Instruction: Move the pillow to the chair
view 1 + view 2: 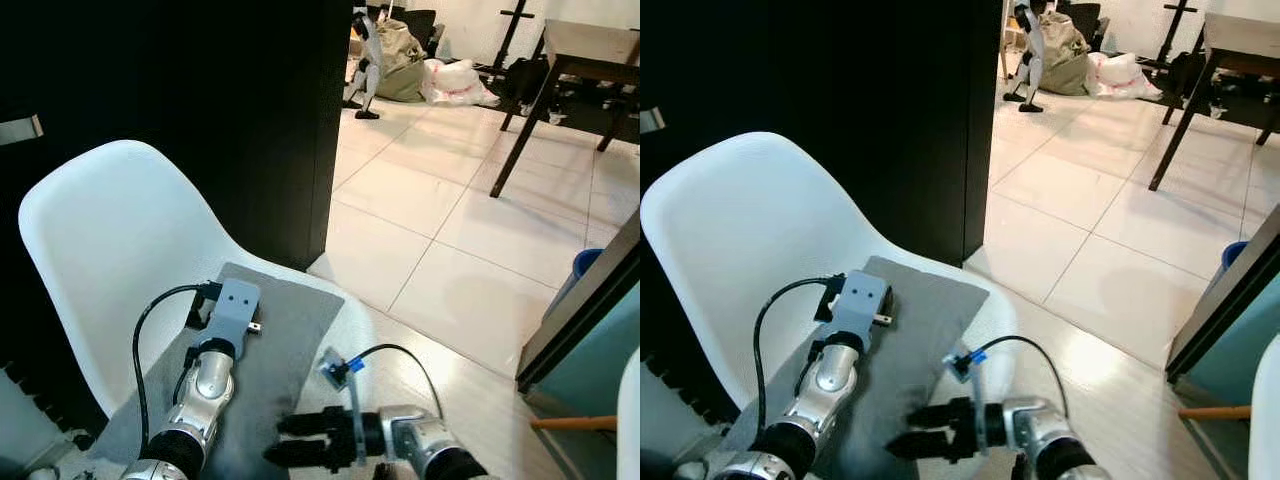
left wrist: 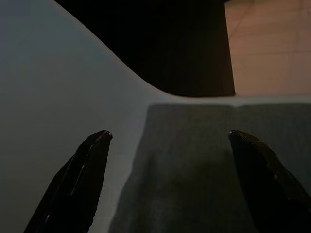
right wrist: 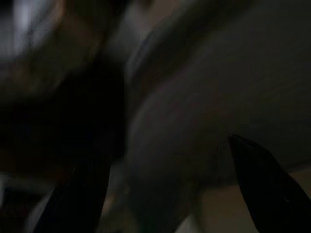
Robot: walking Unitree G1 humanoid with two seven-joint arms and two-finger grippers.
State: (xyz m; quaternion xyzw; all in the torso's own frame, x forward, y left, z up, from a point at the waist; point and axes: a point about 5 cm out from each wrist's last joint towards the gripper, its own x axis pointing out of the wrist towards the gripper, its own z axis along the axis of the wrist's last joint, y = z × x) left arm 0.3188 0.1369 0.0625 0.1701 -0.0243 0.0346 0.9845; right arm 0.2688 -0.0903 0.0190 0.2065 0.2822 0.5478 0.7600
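A flat grey pillow [image 1: 262, 350] is lying on the seat of a white chair [image 1: 110, 250], covering most of the seat and reaching toward its front edge. The chair is standing against a black wall panel [image 1: 200, 110], with a pale tiled floor [image 1: 440, 220] opening out on the robot's right. The left gripper [image 2: 167, 145] is hovering low over the pillow near the back of the seat, its two black fingers [image 2: 87, 160] spread wide with nothing between them. The right gripper [image 1: 300, 438] is reaching across the front of the pillow, pointing toward the robot's left; its fingers [image 1: 305, 424] are parted and are gripping nothing, though whether they are touching the fabric is hard to tell. The right wrist view is dark and blurred, showing little beyond two finger tips over a grey surface. Judging from how things lie, the pillow is already on the chair, so the placing step appears finished and the letting-go step is in hand. The next move probably calls for drawing both arms up and back without snagging the fabric or dragging the pillow off the front edge.
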